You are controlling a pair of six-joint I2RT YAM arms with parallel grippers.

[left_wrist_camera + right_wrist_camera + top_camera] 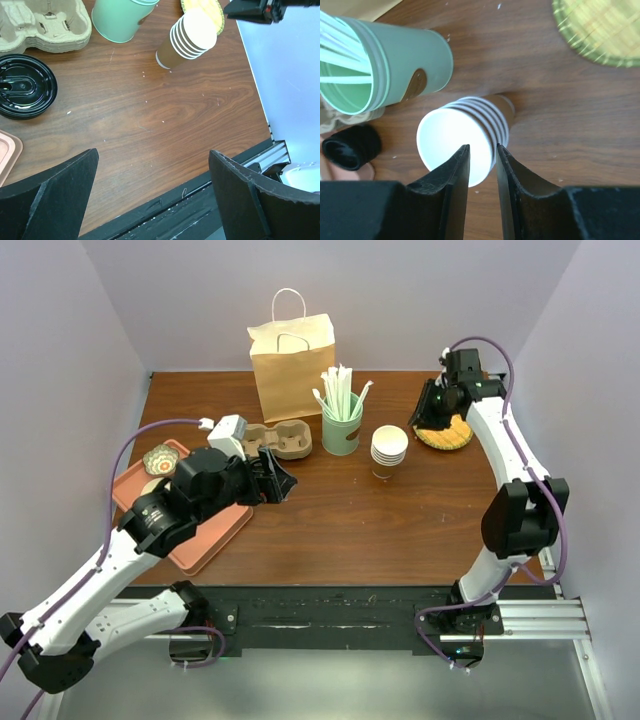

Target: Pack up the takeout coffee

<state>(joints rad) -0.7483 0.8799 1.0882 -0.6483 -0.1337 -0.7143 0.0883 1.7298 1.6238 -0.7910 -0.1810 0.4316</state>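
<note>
The takeout coffee is out of view in all three views. A stack of white-rimmed brown paper cups [389, 448] stands mid-table, right of the green straw holder [341, 425]. A stack of black lids stands on the wood by the cardboard cup carrier [45, 25]. The brown paper bag [293, 365] stands upright at the back. My left gripper [153, 152] is wide open over bare wood on the left half of the table, holding nothing. My right gripper [482, 146] hovers back right, its jaws a narrow gap apart with nothing between them. The cup stack [445, 135] shows below it.
A woven yellow coaster [445, 432] lies under the right wrist at the back right. An orange tray [200, 535] with a small dish [160, 460] sits at the left, partly under the left arm. Purple walls close the table on three sides.
</note>
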